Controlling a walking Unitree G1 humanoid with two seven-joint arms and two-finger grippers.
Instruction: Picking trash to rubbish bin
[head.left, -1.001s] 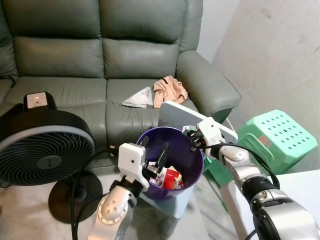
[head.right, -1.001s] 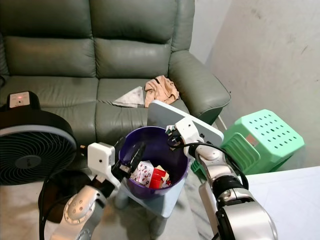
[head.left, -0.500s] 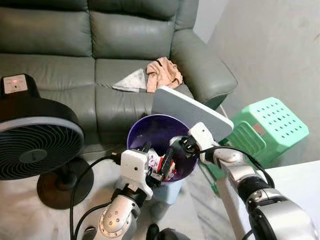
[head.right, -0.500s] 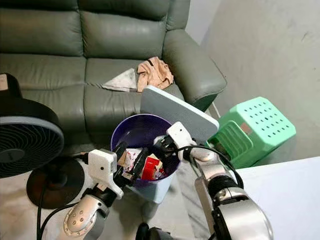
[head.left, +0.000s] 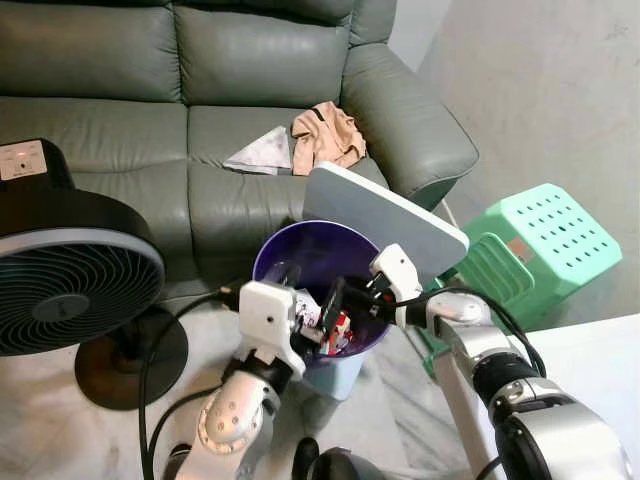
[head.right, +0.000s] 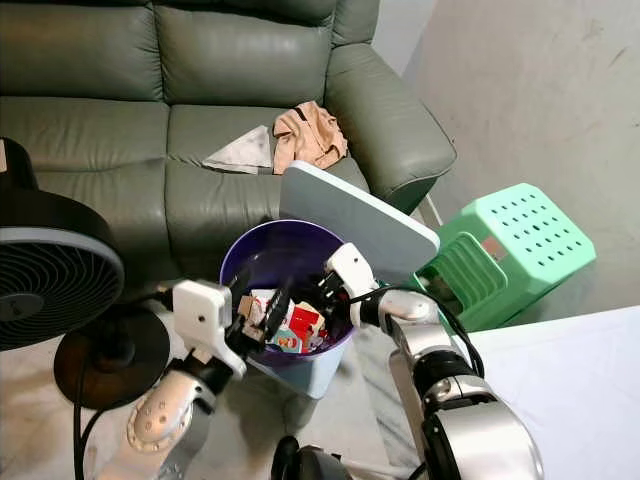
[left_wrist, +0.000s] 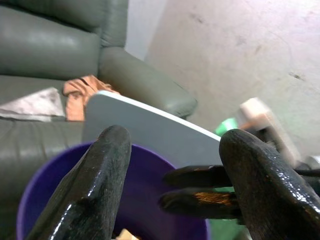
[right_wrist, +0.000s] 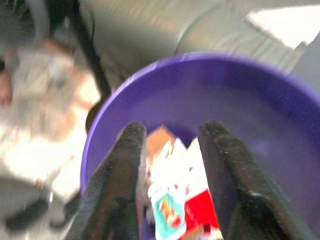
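Both grippers have dipped lower into the purple rubbish bin than a second ago, and the camera has tipped down and shifted. At the bin's near rim, the left gripper reaches over the edge with its two black fingers spread apart, nothing between them. From the bin's far-right rim, the right gripper points down into the bin, its fingers also parted and empty. Red, white and teal wrapper trash lies at the bottom of the bin, beneath both grippers. A grey chair back rises behind the bin's back-right rim. Behind stands a green leather sofa, with a peach cloth and a pale paper scrap on its seat. A black fan stands left of the bin; a mint green stool stands upright to the right.
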